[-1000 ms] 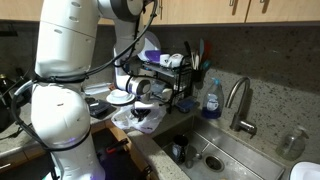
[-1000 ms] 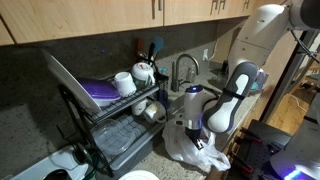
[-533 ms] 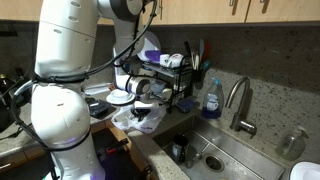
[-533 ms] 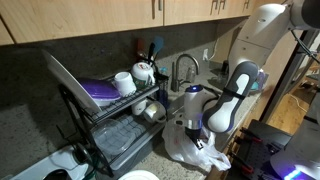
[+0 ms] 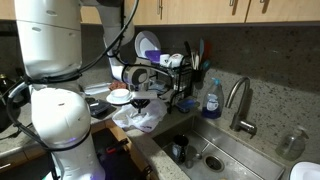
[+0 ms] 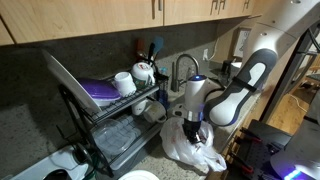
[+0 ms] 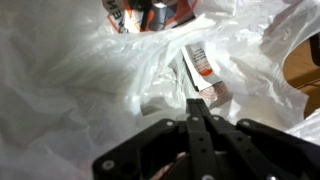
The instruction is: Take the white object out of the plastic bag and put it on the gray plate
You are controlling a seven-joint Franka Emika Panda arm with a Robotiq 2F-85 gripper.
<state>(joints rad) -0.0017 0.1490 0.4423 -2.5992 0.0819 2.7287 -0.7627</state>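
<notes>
Plastic bag [image 5: 143,119]: it lies crumpled on the surface [image 5: 264,141], in front of the dish rack [image 5: 166,82] and just beside the sink [image 5: 212,157]. It shows in both exterior views. A blue soap bottle [image 5: 211,100] and the faucet [image 5: 238,102] stand well apart from it, on the far side of the rack.

White object [image 7: 204,72]: in the wrist view you see a small white packet with a red-printed label. It lies inside the bag's open mouth, with film folded around it on all sides.

Claw [image 7: 195,104]: your fingers are pressed together with no gap showing. The tips point down into the bag opening, near the lower end of the packet. Contact with the packet cannot be confirmed. Whether a fold of film is caught between the tips cannot be told either.

A pale round dish [image 5: 118,97] sits on the surface just behind the bag. Its shade is white.
</notes>
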